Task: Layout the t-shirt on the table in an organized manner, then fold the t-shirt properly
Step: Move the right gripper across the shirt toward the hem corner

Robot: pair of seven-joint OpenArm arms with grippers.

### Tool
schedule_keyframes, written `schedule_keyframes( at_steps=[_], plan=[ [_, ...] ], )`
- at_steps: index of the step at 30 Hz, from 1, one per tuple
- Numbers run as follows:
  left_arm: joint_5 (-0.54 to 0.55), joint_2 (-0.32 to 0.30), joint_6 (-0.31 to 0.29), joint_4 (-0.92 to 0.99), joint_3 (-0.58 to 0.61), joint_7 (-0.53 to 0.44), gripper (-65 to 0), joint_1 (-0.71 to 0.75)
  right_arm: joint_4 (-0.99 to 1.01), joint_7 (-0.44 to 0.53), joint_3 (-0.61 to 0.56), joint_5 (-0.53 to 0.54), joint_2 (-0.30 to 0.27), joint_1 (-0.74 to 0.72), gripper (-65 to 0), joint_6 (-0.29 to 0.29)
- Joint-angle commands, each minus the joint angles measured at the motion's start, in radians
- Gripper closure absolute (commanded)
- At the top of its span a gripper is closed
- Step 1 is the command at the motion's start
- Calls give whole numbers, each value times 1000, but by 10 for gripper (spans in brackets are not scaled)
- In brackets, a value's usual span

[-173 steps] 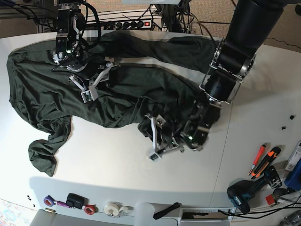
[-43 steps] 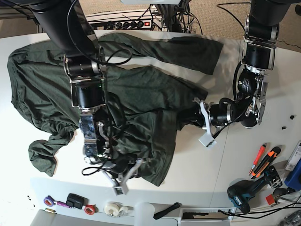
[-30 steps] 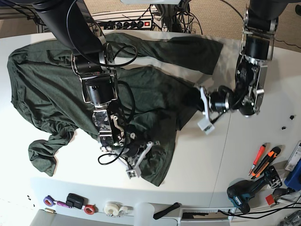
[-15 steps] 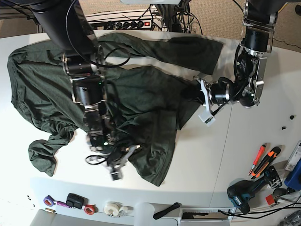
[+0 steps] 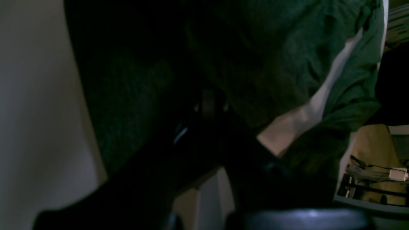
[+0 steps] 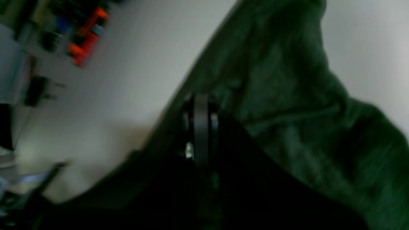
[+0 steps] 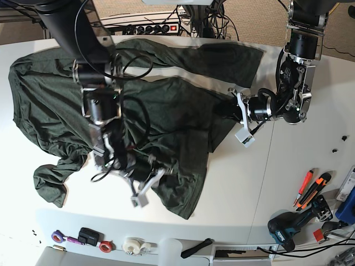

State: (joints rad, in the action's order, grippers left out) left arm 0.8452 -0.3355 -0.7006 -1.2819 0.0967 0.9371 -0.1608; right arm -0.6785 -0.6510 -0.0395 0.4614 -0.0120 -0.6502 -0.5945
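The dark green t-shirt [image 7: 50, 105] lies rumpled across the white table [image 7: 310, 83], one sleeve trailing at the front left. My right gripper [image 7: 147, 183] sits low on the shirt's front fold and is shut on the t-shirt. The right wrist view shows its fingers [image 6: 201, 108] pressed together in green cloth [image 6: 287, 95]. My left gripper [image 7: 230, 113] is shut on the t-shirt's right edge. In the left wrist view its dark fingers [image 5: 209, 102] are buried under hanging fabric [image 5: 287, 48].
Orange cutters [image 7: 310, 188], a drill [image 7: 288, 227] and a blue box lie at the table's front right. Tape rolls [image 7: 133, 244] line the front edge. A power strip [image 7: 155, 27] and cables run along the back. A thin seam [image 7: 266, 183] crosses the tabletop.
My right gripper has swung toward the front and slightly right to the shirt's front fold, dragging the cloth. My left gripper has moved back and to the right, and has closed on the edge.
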Motion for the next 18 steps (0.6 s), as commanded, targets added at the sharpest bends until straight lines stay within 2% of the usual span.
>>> schedule_keyframes(
  at_steps=[1,5,11,15,18],
  plan=[
    [-24,-11,2,-8,-1,12,0,-11,-13,51,-1,-23,11,-33,0,31],
    [-24,-11,2,-8,-1,12,0,-11,-13,142,-28,-149,19,-9,0,135],
    [-24,-14,2,-8,-1,36,0,-10,-13,252,-79,-357,14,-10,0,346],
    [-23,-16,2,-8,-1,39,0,8,-13,326,-79,-458,8,-18,0,416],
    [-22,-16,2,-8,-1,43,0,29,-13,362,-79,-462,-8,-34,0,443]
  ],
)
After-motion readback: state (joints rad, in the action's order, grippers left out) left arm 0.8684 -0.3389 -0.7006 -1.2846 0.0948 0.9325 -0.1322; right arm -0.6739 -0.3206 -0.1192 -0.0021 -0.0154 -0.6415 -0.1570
